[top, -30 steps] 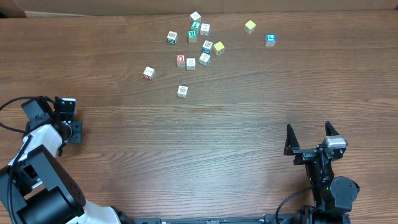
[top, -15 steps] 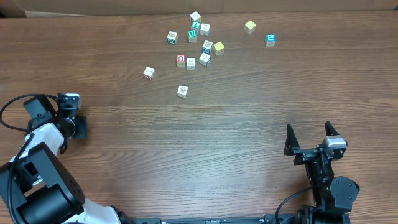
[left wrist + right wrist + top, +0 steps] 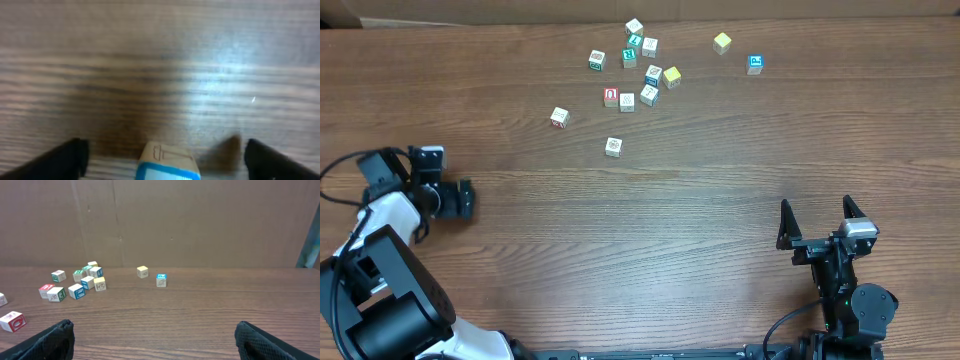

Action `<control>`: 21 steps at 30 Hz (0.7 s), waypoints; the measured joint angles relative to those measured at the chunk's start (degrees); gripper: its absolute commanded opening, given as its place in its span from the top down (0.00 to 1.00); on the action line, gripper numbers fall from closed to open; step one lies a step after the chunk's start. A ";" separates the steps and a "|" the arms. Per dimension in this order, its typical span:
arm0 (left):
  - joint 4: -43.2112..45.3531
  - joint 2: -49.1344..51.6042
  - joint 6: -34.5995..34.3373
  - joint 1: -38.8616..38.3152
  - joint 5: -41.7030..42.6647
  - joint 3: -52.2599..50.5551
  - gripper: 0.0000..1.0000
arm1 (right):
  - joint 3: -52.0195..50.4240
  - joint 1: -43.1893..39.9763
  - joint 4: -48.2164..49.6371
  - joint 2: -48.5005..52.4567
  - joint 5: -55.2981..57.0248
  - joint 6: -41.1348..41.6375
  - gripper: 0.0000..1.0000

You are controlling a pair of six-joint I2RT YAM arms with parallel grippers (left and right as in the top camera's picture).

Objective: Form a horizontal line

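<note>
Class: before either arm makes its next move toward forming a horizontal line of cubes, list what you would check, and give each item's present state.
1. Left gripper open, fingers not touching the blue-faced cube between them: ok.
2. Right gripper open and empty: ok.
3. Horizontal line formed: not ok. The scattered cubes lie in a loose group at the far side of the table.
4. Blue-faced cube sitting flat: cannot tell; the left wrist view cuts it off.
5. Blue-faced cube visible from overhead: not ok; the left gripper hides it.
</note>
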 measured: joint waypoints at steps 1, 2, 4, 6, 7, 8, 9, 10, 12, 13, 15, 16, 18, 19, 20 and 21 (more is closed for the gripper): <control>-2.67 0.04 -0.35 -0.09 0.37 2.36 0.01 | 0.00 0.00 -0.02 0.00 0.00 0.00 0.00; -3.30 0.04 -0.39 -0.09 0.70 4.07 0.01 | 0.00 0.00 0.00 0.00 0.00 0.00 0.00; -14.27 0.50 -0.76 -0.20 1.90 13.94 0.00 | 0.00 0.00 -0.04 0.00 0.00 0.00 0.00; -25.18 0.87 -1.01 -0.87 3.76 24.39 0.00 | 0.00 0.00 -0.04 0.02 0.00 0.00 0.00; -29.31 0.90 -1.09 -1.64 5.33 30.32 0.01 | 0.00 0.00 -0.04 0.02 0.00 0.00 0.00; -31.67 0.81 -1.46 -2.49 6.99 35.01 0.01 | 0.00 0.00 -0.07 0.04 -0.02 0.00 0.00; -33.88 0.79 -2.08 -3.26 8.76 39.17 0.00 | 0.00 0.00 -0.02 0.04 -0.02 0.00 0.00; -36.59 0.68 -3.37 -4.22 11.43 43.56 0.00 | 0.00 0.00 -0.02 0.04 0.00 0.00 0.00; -40.85 0.68 -6.14 -5.53 16.48 48.96 0.01 | 0.00 -0.02 -0.02 0.04 0.00 -0.02 0.00; -42.47 0.57 -7.78 -6.38 19.78 51.47 0.00 | 0.00 0.00 0.00 0.04 0.00 0.00 0.00; -45.22 0.44 -9.51 -7.78 24.26 53.96 0.00 | 0.00 0.00 -0.02 0.04 0.02 0.02 0.00; -46.77 0.24 -9.79 -9.16 27.19 54.31 0.01 | 0.00 0.00 -0.04 0.04 0.00 0.00 0.00; -46.71 0.24 -9.49 -11.28 27.67 53.79 0.00 | 0.00 0.00 0.00 0.04 0.02 0.00 0.00; -46.75 0.24 -9.27 -12.98 27.15 53.22 0.00 | 0.00 0.00 0.02 0.04 0.00 0.02 0.00; -46.25 0.31 -8.96 -15.10 25.62 52.59 0.01 | 0.00 0.00 -0.02 0.04 0.00 0.02 0.00; -45.79 0.50 -8.79 -16.83 24.17 52.41 0.00 | 0.00 0.00 0.00 0.04 0.00 0.02 0.00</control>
